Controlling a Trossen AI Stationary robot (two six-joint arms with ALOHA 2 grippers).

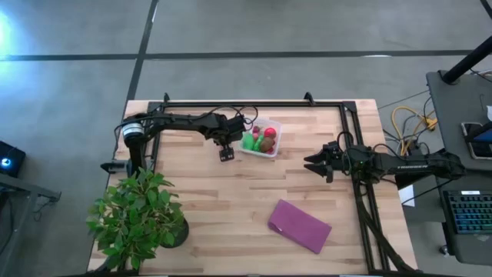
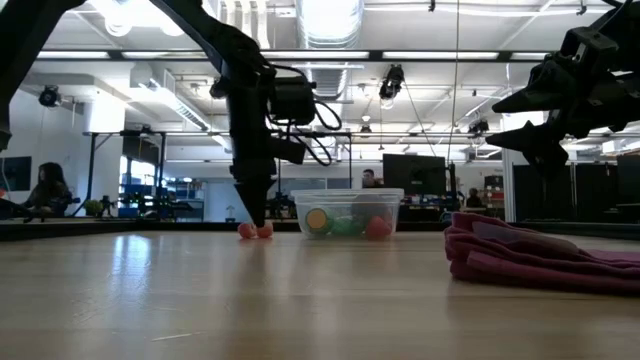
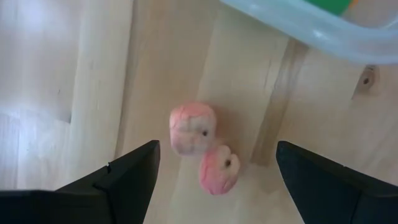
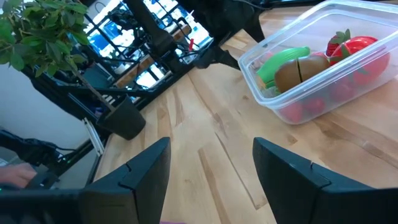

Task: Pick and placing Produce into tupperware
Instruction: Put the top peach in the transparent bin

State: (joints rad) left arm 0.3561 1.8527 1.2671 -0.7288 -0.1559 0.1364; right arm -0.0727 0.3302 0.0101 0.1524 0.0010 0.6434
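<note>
Two small pink produce pieces (image 3: 193,129) (image 3: 219,169) lie side by side on the wood table, just left of the tupperware. The tupperware (image 1: 262,139) is a clear tub resting on its base, and it contains green, brown and red produce (image 4: 298,68). My left gripper (image 1: 226,154) points down over the pink pieces (image 2: 255,231), open. Its fingers (image 3: 134,171) stand on either side of them without touching. My right gripper (image 1: 314,165) hovers open, above the table to the right of the tub, with nothing in it.
A leafy potted plant (image 1: 138,215) stands at the table's near left corner. A flat purple cloth (image 1: 300,225) lies near the front edge, right of centre. A black frame rail (image 1: 254,102) runs along the far and right sides. Bare wood lies between tub and cloth.
</note>
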